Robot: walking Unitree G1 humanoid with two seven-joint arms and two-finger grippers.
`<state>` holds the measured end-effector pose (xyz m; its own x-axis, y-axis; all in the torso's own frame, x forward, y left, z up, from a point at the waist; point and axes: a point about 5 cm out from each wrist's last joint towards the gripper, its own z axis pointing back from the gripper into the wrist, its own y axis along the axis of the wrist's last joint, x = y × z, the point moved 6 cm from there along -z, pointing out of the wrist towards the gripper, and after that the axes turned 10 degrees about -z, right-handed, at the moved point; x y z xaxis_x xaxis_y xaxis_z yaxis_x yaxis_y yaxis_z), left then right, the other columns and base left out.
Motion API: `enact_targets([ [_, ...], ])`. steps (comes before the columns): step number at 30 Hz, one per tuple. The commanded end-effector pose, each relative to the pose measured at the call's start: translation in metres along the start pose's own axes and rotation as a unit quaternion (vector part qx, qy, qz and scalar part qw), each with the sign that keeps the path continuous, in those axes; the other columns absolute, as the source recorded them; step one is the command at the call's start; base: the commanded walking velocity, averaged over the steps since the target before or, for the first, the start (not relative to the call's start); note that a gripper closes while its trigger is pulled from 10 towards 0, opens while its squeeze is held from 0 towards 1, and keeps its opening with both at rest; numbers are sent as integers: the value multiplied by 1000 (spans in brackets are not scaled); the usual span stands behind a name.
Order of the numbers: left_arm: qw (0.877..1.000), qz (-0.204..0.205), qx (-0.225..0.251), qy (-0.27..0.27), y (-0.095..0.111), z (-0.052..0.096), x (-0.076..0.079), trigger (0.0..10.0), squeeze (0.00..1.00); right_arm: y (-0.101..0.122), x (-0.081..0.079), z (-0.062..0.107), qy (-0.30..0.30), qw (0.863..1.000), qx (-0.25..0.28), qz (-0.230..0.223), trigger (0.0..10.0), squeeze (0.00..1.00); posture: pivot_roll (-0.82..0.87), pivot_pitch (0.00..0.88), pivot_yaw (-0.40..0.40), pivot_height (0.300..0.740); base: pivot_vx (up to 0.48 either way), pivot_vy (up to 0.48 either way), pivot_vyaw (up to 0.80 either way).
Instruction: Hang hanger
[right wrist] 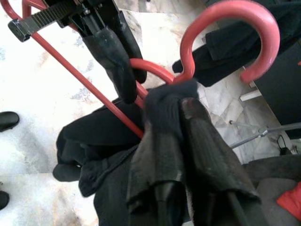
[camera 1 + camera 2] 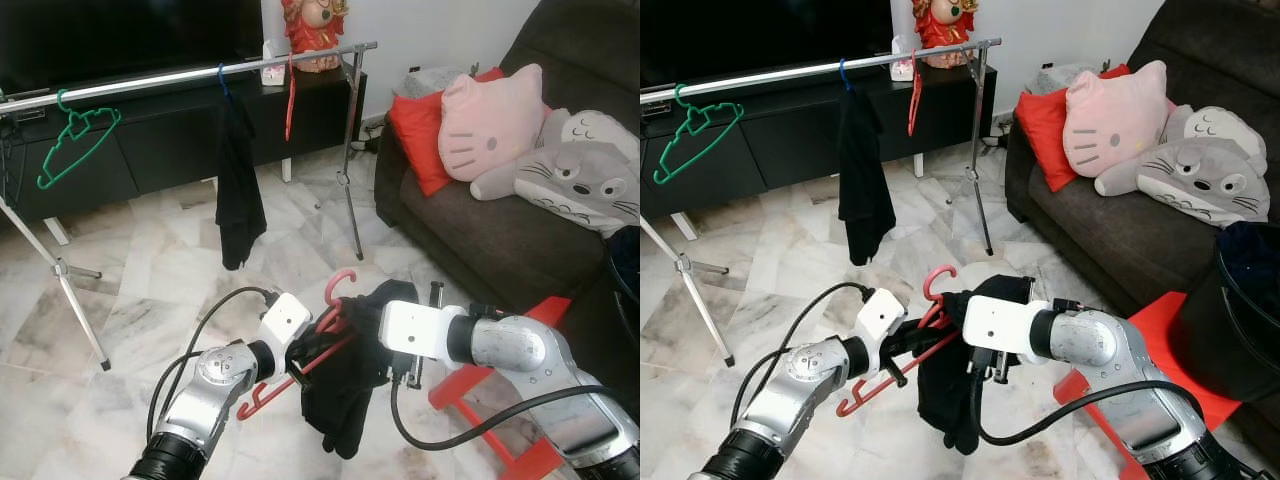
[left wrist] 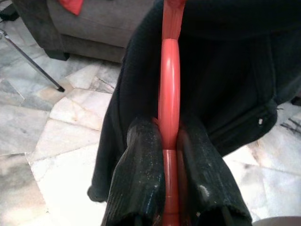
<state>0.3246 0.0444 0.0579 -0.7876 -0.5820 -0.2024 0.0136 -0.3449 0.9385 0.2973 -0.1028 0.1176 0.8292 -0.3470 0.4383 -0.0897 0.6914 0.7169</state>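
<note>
My left gripper [image 3: 170,155] is clenched on the red hanger [image 2: 300,372] bar; I'd keep that pinch firm and level while dressing it. My right gripper [image 1: 181,117] pinches the black garment [image 2: 345,385] just below the hook, beside the left fingers. The rail [image 2: 190,75] stands well beyond both.

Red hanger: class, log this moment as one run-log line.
left gripper: shut on red hanger | right gripper: shut on black garment | clothes rail: not reached

No legible text or labels.
</note>
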Motion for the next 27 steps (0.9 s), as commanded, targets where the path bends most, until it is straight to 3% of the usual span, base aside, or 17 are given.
enact_targets([
  [1, 999, 4, 33, 15, 15, -1, -10, 10000, 0, 1, 5, 3, -10, 1000, 4, -7, 10000, 1000, -156, 0, -53, 740, 0, 0, 0],
  [17, 997, 31, 69, 10, 25, -1, -8, 10000, 0, 1, 4, 2, -14, 1000, 2, -7, 10000, 1000, -156, 0, -54, 740, 0, 0, 0],
  [24, 997, 35, 69, -23, 22, 4, -1, 10000, 0, 2, 30, 10, -75, 997, 3, -10, 10000, 1000, -165, 0, -52, 740, 0, 0, 0],
  [25, 997, 34, 65, -30, 19, 7, -2, 10000, 0, 0, 43, 15, -106, 994, 1, -8, 10000, 1000, -166, 0, -52, 740, 0, 0, 0],
  [27, 997, 32, 63, -31, 18, 8, -3, 10000, 0, -1, 49, 18, -118, 993, 2, -11, 10000, 1000, -166, 0, -52, 740, 0, 0, 0],
])
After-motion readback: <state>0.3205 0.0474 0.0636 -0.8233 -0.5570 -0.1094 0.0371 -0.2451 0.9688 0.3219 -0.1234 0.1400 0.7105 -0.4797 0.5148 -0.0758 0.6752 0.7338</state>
